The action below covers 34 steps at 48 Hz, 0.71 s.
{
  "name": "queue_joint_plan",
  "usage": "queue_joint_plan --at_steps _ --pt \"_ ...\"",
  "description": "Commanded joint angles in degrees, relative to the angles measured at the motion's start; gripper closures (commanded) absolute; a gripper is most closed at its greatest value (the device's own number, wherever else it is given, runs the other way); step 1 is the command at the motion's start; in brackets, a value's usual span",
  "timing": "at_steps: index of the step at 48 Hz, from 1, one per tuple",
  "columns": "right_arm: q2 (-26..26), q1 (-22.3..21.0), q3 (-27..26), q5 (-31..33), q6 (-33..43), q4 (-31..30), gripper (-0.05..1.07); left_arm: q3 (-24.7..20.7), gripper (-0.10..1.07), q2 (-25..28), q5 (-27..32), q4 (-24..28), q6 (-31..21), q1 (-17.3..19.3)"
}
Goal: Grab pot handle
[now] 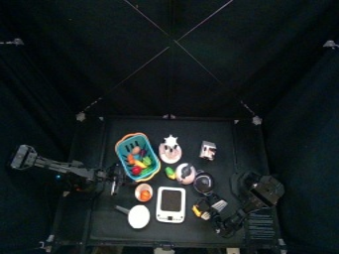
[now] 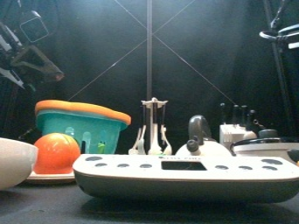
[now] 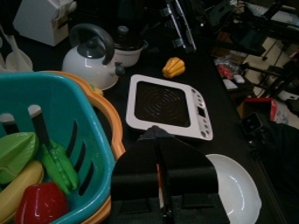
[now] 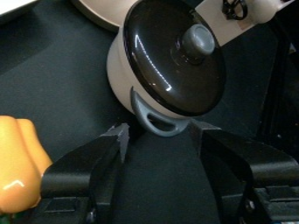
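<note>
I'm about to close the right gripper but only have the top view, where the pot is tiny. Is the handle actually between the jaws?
Observer: Yes. In the right wrist view the pot handle sits in the gap of the right gripper, whose jaws are wide open.
Operator: Anything crowding it?
Observer: A yellow pepper lies outside one jaw, not in the gap.
Operator: Is the lid on?
Observer: Yes, a dark lid with a knob covers the pot.
</note>
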Motion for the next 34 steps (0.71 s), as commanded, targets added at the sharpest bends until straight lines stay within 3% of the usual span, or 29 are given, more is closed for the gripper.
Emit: queue_joint_plan --at_steps 1,12,25,34 --pt "-0.4 -0.6 -0.7 0.6 -0.2 0.2 0.13 -0.7 0.81 0.1 -0.3 0.0 0.0 0.2" --pt "-0.3 -0.9 -0.8 0.8 -0.2 0.1 0.15 -0.6 0.81 0.1 -0.3 0.0 0.0 0.2" --pt "-0.3 -1.0 -1.0 1.1 -0.1 0.3 0.37 -0.5 0.81 0.1 -0.3 0.0 0.0 0.2" --pt "-0.3 -1.1 -1.0 1.1 -0.2 0.0 0.43 -0.5 0.81 0.1 -0.3 0.1 0.0 0.2"
